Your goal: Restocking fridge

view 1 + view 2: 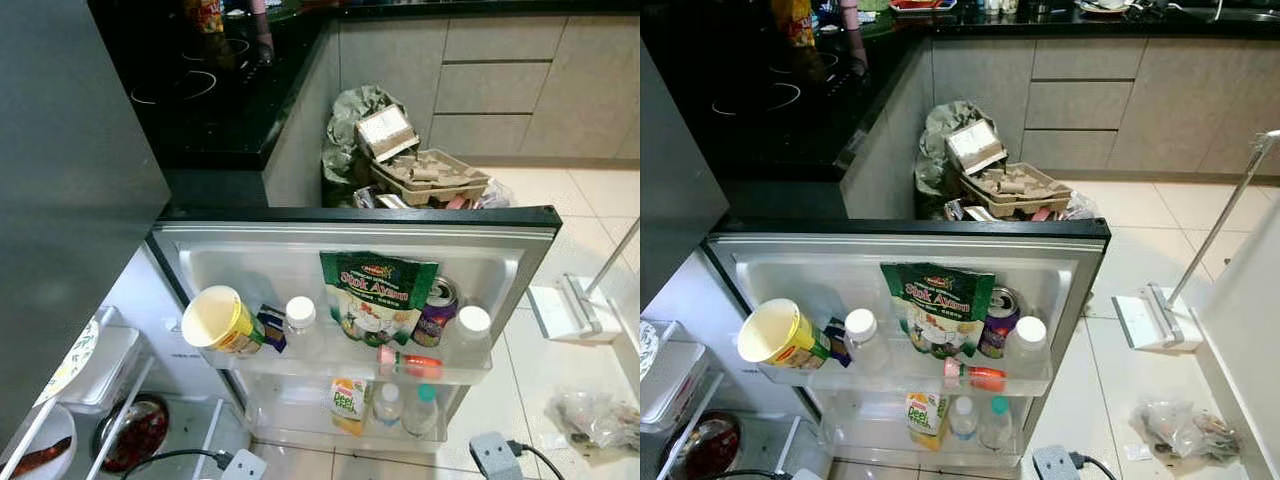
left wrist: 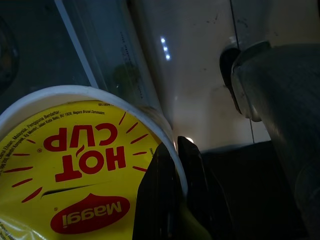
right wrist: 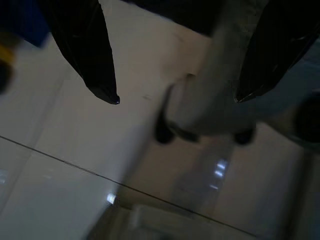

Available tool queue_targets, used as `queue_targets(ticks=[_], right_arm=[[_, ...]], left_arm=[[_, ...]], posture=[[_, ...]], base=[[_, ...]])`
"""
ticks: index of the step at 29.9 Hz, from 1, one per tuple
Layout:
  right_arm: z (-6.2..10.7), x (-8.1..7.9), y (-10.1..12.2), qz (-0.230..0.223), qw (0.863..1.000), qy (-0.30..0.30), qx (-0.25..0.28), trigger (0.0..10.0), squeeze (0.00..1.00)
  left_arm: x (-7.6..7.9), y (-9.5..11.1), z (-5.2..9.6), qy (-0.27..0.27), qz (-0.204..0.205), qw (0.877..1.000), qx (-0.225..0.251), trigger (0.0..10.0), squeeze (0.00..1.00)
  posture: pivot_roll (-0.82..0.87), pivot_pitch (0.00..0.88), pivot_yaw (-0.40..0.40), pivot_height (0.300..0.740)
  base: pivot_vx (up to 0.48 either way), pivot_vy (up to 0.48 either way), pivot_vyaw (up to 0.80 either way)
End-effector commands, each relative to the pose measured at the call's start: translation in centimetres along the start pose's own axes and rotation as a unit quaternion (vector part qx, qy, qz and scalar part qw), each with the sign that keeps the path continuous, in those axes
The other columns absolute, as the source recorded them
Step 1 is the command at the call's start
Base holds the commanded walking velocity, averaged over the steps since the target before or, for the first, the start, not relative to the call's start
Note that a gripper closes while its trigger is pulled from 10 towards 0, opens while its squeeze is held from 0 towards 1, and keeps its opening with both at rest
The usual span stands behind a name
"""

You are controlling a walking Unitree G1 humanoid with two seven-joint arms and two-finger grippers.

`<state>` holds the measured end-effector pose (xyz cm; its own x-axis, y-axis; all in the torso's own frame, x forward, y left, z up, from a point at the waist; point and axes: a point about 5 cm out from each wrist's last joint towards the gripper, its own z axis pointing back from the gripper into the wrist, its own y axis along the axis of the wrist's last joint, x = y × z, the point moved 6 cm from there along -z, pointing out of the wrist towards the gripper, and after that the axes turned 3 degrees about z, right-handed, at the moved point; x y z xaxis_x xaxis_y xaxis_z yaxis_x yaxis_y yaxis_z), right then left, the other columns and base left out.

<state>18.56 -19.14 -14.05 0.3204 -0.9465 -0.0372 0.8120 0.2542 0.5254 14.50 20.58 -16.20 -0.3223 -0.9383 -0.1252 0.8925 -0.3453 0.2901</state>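
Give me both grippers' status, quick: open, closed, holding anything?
Left gripper: closed on the rim of the yellow Maggi Hot Cup.
Right gripper: jaws open, holding nothing, over the tiled floor.

A black counter [image 1: 215, 120] with a hob [image 1: 185, 85] runs across 11 o'clock. Grey cabinets [image 1: 1080, 90] with drawers line the back from 12 to 2. The floor [image 1: 1140, 240] is pale glossy tile. At 12 a full bin [image 1: 985, 175] stands against the counter's side. A white dustpan [image 1: 1150, 320] with a long handle rests at 3, a crumpled plastic bag [image 1: 1180, 430] lies at 4, and part of my own arm shows at 6.
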Motion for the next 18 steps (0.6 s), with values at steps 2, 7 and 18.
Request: queue_targets(ticks=[2, 7, 18], right_arm=[[-0.1, -1.2, 1.6, 0.01, 0.998, 0.056, 0.029, 10.0, 0.0], [0.0, -2.2, 2.9, 0.046, 0.992, 0.109, 0.042, 10.0, 0.0], [-0.2, -3.2, 6.2, 0.099, 0.982, 0.141, 0.079, 10.0, 0.0]], left_arm=[[0.4, -0.1, 0.0, 0.001, 0.025, 1.0, 0.006, 10.0, 0.0], [0.2, 0.2, 0.0, 0.01, 0.045, 0.999, 0.02, 10.0, 0.0], [-0.2, 0.7, 0.1, 0.029, 0.072, 0.996, 0.046, 10.0, 0.0]], posture=[[-0.03, 0.0, 0.018, 0.74], [-0.03, 0.0, 0.015, 0.74], [-0.02, 0.0, 0.014, 0.74]], base=[[0.0, 0.0, 0.0], [0.0, 0.0, 0.0], [0.0, 0.0, 0.0]])
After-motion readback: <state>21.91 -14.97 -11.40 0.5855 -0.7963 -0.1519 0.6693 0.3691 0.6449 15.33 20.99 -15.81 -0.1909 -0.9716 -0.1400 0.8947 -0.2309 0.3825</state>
